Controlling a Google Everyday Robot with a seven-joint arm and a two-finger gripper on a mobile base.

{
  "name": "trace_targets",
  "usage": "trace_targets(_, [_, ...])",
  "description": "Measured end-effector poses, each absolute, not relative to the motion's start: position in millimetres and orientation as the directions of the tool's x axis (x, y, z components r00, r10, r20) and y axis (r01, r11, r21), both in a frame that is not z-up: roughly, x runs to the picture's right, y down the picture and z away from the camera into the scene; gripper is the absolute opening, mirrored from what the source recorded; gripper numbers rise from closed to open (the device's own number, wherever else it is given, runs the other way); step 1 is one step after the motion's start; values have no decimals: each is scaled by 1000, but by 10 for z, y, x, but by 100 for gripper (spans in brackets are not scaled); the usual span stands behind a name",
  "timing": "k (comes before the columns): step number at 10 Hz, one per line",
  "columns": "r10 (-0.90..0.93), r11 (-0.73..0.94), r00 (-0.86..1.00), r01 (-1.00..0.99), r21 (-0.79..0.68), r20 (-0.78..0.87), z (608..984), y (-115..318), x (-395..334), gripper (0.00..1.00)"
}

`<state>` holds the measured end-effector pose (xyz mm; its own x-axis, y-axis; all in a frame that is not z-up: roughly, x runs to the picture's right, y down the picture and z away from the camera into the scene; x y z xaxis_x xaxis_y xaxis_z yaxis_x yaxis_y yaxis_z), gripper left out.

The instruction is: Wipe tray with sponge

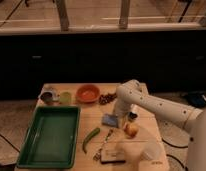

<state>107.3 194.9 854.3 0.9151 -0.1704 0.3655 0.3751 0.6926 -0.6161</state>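
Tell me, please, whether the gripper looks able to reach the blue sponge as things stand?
Probably yes: the gripper is down right beside the sponge, nothing stands between them, and the green vegetable and round fruit lie off to the sides.

Along the far edge of the wooden table point(92, 118) stand, left to right, a metal cup point(48, 95), a green cup point(65, 97), an orange bowl point(88, 93) and a dark cluster point(106, 98). Nearer lie a green pepper point(90, 138), a yellowish fruit point(130, 130) to its right, and a tan block point(113, 156).
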Motion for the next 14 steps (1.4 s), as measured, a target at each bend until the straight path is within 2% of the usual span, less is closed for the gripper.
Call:
trace_targets(3, [-168, 696, 917, 370, -616, 361, 8518, 1968, 1091, 32])
trace_targets(8, [-168, 705, 921, 362, -610, 353, 8451, 1965, 1096, 32])
trace_targets(10, [-171, 709, 921, 362, -605, 351, 8398, 1941, 1058, 27])
trace_targets(12, [-173, 712, 921, 361, -602, 348, 8367, 1941, 1050, 32])
trace_targets(14, [-178, 716, 921, 363, -597, 347, 8321, 1919, 1011, 25])
